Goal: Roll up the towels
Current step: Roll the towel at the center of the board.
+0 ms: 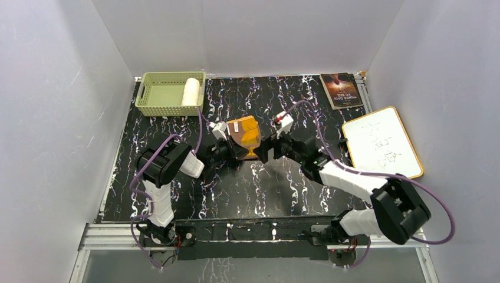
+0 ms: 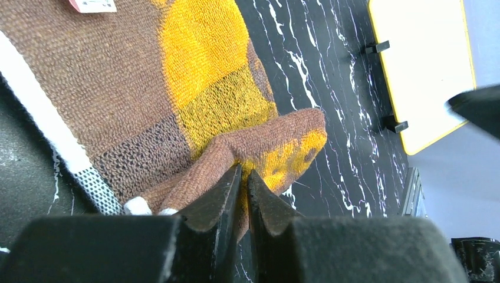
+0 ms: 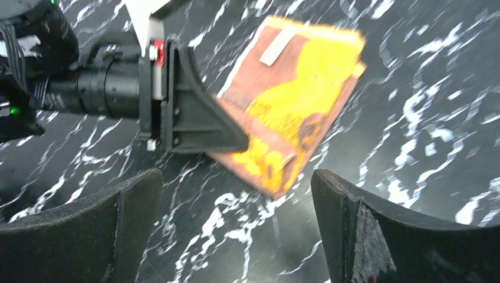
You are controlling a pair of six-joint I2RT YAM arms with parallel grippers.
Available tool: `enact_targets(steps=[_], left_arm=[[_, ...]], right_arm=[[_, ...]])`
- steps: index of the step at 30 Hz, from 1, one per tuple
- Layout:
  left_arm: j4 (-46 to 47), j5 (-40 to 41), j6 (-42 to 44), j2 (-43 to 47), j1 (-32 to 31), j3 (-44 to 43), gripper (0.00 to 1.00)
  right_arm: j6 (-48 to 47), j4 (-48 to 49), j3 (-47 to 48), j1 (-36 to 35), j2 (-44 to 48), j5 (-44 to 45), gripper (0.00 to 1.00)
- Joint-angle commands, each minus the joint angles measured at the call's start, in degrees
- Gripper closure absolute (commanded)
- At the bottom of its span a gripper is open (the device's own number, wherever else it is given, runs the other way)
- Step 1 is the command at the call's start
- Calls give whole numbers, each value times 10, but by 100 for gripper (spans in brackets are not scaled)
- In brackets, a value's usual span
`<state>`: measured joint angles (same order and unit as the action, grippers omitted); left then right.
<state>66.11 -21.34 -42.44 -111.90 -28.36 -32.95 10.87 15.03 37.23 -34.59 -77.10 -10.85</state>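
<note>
Orange towel (image 3: pixel 295 100) — blurred at right wrist, cropped at left wrist

My tabletop (image 1: pixel 265 183) is black with white marble veining. At its far left corner sits a pale green slotted basket (image 1: pixel 168 109). At the far right lies a dark-covered book (image 1: pixel 341 89), and just near of it a yellow-framed whiteboard (image 1: pixel 382 142) with faint writing lies at an angle, reaching past the right edge of the black surface. In the middle lies the folded orange-and-brown towel (image 1: pixel 246 134), one corner pinched in my left hand (image 2: pixel 243 177).
</note>
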Motion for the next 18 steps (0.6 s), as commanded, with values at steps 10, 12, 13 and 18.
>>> enact_targets(steps=[10,12,13,18], left_arm=[[-191,0,75,3,7,-11,89],[-195,-11,77,5,10,-15,89],[-196,-18,77,6,13,-17,89],[-199,-59,80,3,18,-24,89]], right_arm=[[-697,288,-136,-252,-54,342,2],[-730,299,-137,-259,-76,341,3],[-739,285,-130,-260,-88,336,5],[-771,257,-94,-263,-155,327,17]])
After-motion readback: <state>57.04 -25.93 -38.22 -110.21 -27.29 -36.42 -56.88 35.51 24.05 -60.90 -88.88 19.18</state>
